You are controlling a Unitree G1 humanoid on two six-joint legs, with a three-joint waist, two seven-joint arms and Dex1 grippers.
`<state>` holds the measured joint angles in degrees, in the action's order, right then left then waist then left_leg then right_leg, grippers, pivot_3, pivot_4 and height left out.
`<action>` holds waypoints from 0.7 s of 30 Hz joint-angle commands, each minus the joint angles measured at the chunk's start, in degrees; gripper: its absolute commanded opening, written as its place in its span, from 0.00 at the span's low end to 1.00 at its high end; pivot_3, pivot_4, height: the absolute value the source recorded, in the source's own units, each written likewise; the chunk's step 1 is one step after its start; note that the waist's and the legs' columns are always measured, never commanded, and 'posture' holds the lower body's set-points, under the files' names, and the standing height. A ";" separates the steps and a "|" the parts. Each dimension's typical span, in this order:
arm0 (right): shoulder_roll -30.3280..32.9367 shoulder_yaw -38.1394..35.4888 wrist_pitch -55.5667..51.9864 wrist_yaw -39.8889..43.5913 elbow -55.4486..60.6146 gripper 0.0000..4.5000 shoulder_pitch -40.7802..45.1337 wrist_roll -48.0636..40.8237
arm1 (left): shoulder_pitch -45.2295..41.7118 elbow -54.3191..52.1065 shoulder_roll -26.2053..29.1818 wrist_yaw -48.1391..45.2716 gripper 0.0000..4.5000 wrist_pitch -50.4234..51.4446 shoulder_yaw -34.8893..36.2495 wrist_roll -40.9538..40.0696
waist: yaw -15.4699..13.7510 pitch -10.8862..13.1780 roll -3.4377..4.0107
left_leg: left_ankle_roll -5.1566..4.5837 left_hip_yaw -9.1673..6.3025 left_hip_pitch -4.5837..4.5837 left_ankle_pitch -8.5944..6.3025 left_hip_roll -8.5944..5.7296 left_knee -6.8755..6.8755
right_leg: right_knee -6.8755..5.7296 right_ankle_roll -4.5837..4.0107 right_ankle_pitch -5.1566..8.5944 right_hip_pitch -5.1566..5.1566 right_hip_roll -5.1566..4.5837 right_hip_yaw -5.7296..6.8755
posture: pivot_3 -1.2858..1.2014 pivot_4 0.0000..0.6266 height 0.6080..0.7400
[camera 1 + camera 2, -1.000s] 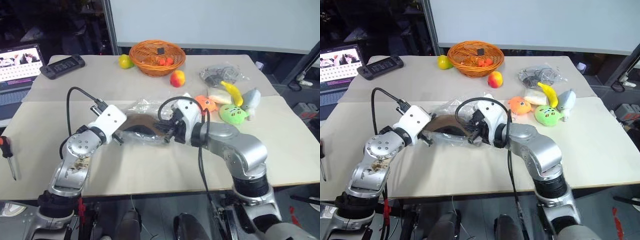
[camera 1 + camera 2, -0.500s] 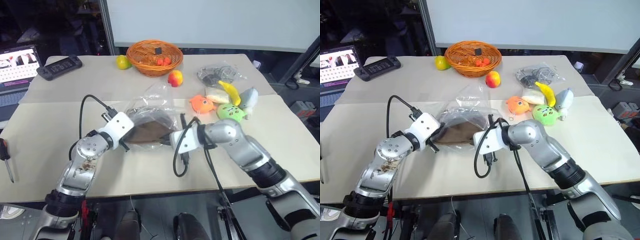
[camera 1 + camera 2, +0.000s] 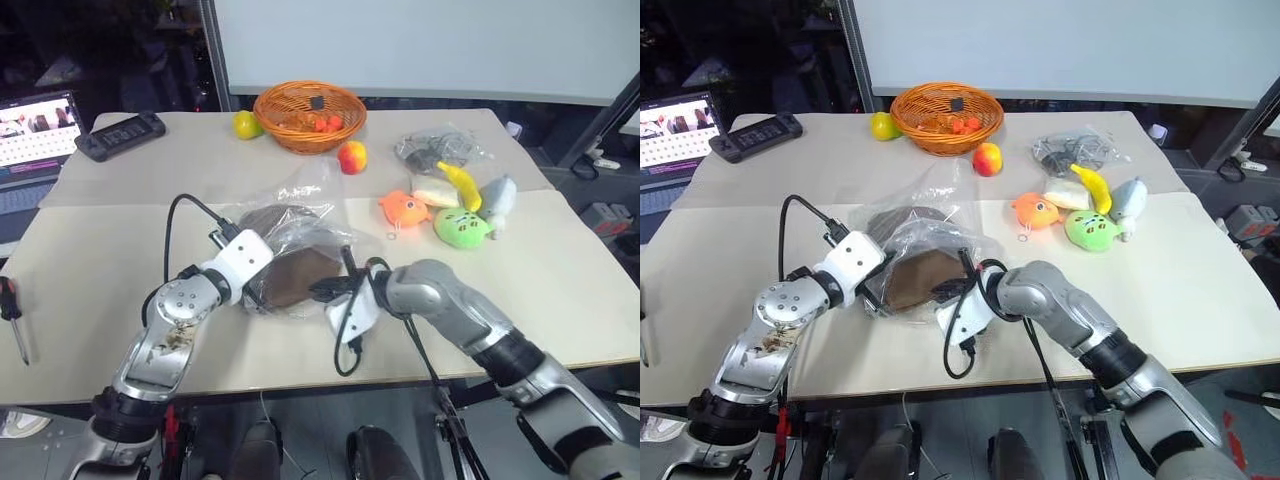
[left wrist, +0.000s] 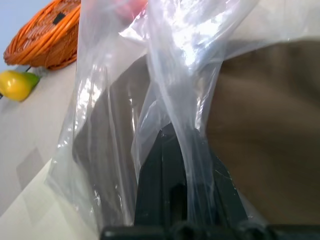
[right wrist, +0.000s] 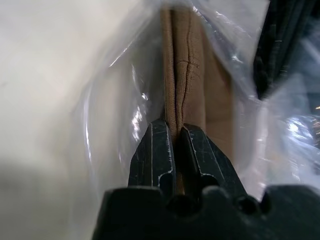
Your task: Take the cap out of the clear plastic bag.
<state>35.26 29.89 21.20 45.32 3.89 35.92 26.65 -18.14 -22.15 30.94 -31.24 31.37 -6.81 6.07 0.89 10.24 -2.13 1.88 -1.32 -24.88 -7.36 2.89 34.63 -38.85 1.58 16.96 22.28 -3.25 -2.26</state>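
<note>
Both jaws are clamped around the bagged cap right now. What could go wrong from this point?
The right gripper pinches the cap edge, possibly with film of the clear plastic bag caught too, so bag and cap may move as one. The left gripper holds only a thin fold of film, which could slip or tear.

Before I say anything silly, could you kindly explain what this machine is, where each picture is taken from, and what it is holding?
It is a humanoid robot with two arms, each ending in a two-fingered black gripper. Two pictures come from cameras in its head, looking down over a table; the other two come from cameras on its wrists. The left gripper is shut on the clear plastic bag. The right gripper is shut on the edge of the brown cap, which sits inside the bag. Farther back lie a wicker basket, fruit, plush toys and a smaller bag of dark items.
</note>
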 commanded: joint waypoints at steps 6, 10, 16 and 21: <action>8.12 -7.11 9.45 -4.36 7.41 0.00 -10.57 -2.16 | 0.27 -3.25 0.91 0.49 0.00 -0.43 1.98 -0.77 | -0.14 0.00 0.00 | 0.00 0.01 0.00 0.00 -0.01 0.01 | 0.01 0.01 0.01 -0.01 -0.01 0.00 | 0.52 0.24 1.00; 13.02 -12.07 -2.51 5.58 13.78 0.00 -15.00 -21.23 | 0.53 -3.27 1.49 0.46 0.00 -0.40 2.31 -1.12 | -0.14 0.02 -0.03 | 0.00 0.02 0.00 0.00 -0.01 0.00 | 0.04 0.01 0.01 -0.03 -0.03 -0.01 | 0.52 0.24 1.00; 20.94 -23.97 -40.43 15.14 26.53 0.00 -7.68 -63.94 | 0.34 -2.58 1.45 0.75 0.00 -0.80 1.96 -1.51 | 0.15 0.04 -0.03 | -0.02 -0.01 0.03 -0.01 0.01 0.09 | 0.01 0.00 -0.01 -0.12 -0.05 -0.02 | 0.52 0.24 1.00; 17.75 -29.05 -58.43 7.54 20.85 0.00 1.66 -79.70 | -0.30 -1.56 1.09 1.08 0.00 -1.41 1.79 -1.51 | -0.14 0.06 -0.08 | -0.07 -0.02 0.02 -0.05 0.03 0.07 | 0.11 -0.02 -0.01 -0.15 -0.05 0.02 | 0.52 0.24 1.00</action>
<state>56.49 3.25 -32.90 57.48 26.19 34.14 -47.83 -18.10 -24.55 31.71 -31.38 29.90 -6.33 3.91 0.75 10.29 -2.21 1.79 -1.33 -24.86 -7.41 2.92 34.71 -38.71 1.56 16.95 22.13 -3.31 -2.26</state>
